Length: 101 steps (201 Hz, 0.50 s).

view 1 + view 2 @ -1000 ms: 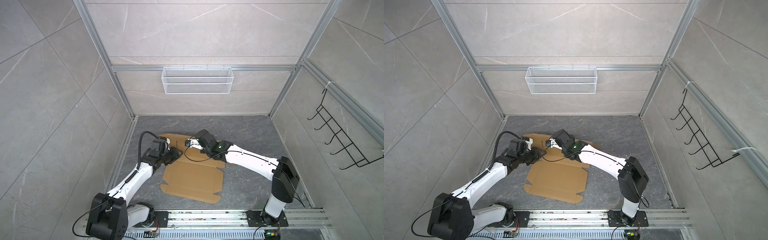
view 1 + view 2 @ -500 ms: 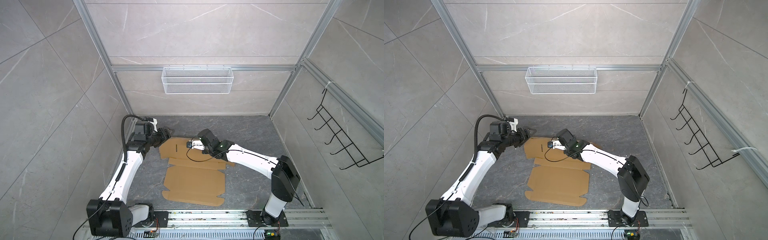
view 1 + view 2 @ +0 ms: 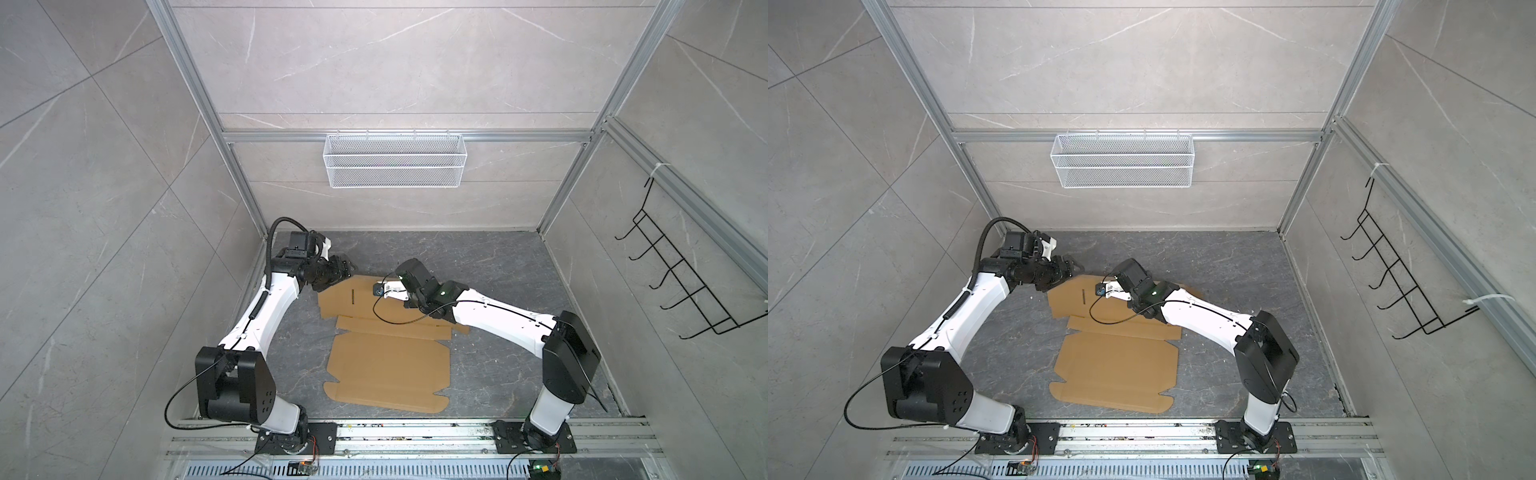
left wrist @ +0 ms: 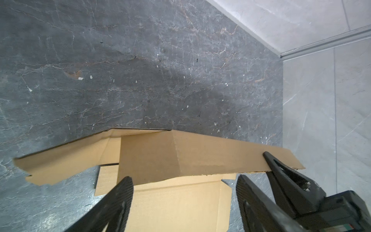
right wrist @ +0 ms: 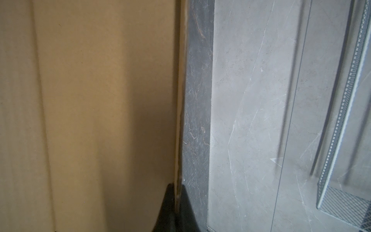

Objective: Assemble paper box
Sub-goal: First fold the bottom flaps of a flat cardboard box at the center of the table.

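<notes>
Since a second ago, my left claw has let go of the paper box and swung from the sheet's left-middle out to its far-left corner. The sheet was skewed then; it now lies squarer to the front rail. My right arm sits about where it was.

Left claw: fingers stand wide apart, not closed on the sheet. In both top views it hovers just beside the far-left corner. In the left wrist view a folded flap edge runs just ahead of the fingertips. It is lifted off the desk, with a lower layer of cardboard under it.

Right claw: tips together, clamped on the box's far edge. In the right wrist view the cardboard rim runs straight into the pinch. Beyond it is a strip of bare desk, then the back wall.

Paper box: unfolded brown sheet, mid-desk. The large near panel lies flat, its notched near edge close to the front rail. The far panel, with a dark slot, sits under my right wrist.

Room: bare desk right of the sheet and behind it up to the back wall. The left side is tight, as my left arm runs close along the left wall. A wire basket hangs on the back wall, well above the desk.
</notes>
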Each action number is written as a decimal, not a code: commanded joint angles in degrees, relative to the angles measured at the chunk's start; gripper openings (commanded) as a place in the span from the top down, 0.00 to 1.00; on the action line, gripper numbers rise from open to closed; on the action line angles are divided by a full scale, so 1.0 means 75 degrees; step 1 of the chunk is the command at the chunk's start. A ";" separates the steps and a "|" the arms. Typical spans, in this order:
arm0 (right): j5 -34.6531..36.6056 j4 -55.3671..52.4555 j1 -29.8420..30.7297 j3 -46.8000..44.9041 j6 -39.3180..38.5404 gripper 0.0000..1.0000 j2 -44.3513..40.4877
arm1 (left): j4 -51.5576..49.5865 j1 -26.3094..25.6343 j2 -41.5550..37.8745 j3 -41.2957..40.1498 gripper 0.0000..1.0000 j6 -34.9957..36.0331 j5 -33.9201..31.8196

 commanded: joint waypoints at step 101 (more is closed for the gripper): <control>0.0048 0.0040 0.0025 -0.0040 0.0112 1.00 -0.0226 | -0.0671 -0.0064 0.1007 0.1401 0.17 0.0898 -0.0027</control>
